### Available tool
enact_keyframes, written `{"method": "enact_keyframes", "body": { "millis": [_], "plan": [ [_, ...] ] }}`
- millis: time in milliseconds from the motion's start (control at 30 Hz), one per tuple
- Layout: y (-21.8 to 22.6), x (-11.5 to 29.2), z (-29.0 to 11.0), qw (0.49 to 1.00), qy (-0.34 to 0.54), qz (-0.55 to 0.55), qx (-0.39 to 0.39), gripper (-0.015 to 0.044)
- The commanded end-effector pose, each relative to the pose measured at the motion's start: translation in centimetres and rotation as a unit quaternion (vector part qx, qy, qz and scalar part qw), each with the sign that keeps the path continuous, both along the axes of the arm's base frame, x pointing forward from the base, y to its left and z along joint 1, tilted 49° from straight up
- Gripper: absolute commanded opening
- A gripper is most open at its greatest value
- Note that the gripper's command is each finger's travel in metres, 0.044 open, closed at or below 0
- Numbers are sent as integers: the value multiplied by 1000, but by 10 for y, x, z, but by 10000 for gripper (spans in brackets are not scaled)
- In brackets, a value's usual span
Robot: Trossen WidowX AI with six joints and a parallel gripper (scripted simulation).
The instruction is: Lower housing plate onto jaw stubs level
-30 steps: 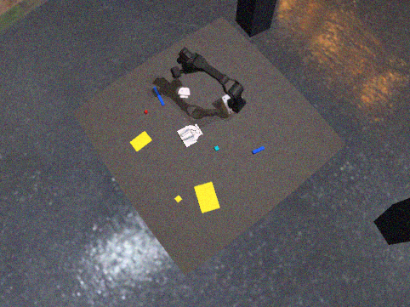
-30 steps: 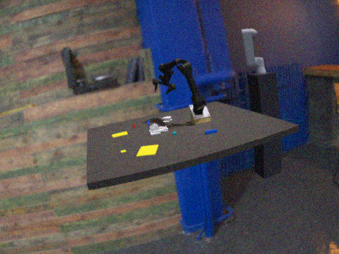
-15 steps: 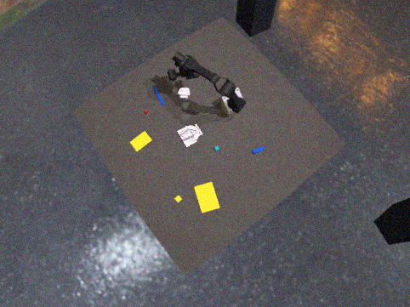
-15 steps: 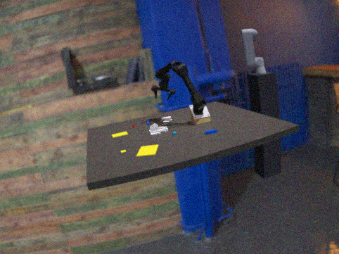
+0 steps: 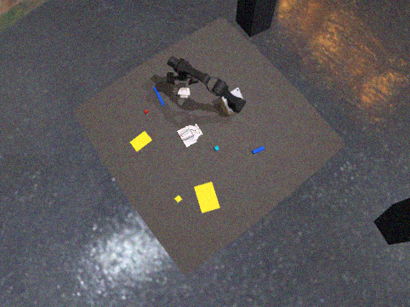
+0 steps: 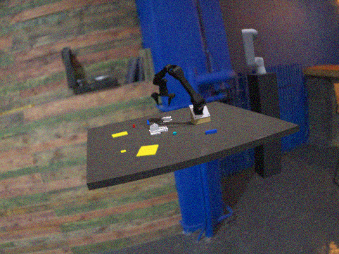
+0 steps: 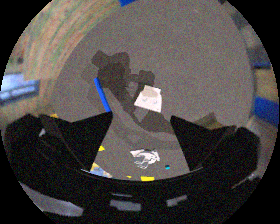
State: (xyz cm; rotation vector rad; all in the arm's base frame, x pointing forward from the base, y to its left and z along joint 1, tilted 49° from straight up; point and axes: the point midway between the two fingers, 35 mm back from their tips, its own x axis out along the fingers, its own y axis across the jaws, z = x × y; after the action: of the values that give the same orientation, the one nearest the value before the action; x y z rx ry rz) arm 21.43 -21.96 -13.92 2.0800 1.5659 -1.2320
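The white housing plate (image 5: 184, 93) (image 6: 167, 119) (image 7: 149, 103) lies on the table, apart from the jaw assembly. A raised part shows at one end and two small marks on its face in the wrist view. The white base with the two jaws (image 5: 187, 137) (image 6: 159, 131) (image 7: 145, 158) lies farther toward the middle of the table. Its pins and stubs are too small to tell. My gripper (image 5: 182, 81) (image 6: 162, 100) (image 7: 143, 116) is open and empty, high above the table near the housing plate, with its fingers pointing down.
A long blue bar (image 5: 158, 96) (image 7: 102, 95) lies beside the housing plate. A red cube (image 5: 146, 111) (image 6: 133, 126), a cyan cube (image 5: 216, 148) (image 6: 174, 133), a short blue block (image 5: 258, 150) (image 6: 211, 131) and yellow patches (image 5: 140, 141) (image 5: 207, 197) (image 6: 148, 150) are spread around the jaw assembly.
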Motion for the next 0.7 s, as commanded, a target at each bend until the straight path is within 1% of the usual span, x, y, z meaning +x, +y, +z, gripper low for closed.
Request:
{"method": "enact_keyframes", "body": {
  "millis": [0,167,400,567,667],
  "plan": [
    [13,-3,-10,998,51,-8,27,440],
    [23,-5,-16,994,92,-14,48,440],
    [25,-5,-18,994,94,-14,48,440],
    [53,-9,-41,994,94,-14,49,440],
    [54,-9,-42,994,94,-14,49,440]
  ]
}}
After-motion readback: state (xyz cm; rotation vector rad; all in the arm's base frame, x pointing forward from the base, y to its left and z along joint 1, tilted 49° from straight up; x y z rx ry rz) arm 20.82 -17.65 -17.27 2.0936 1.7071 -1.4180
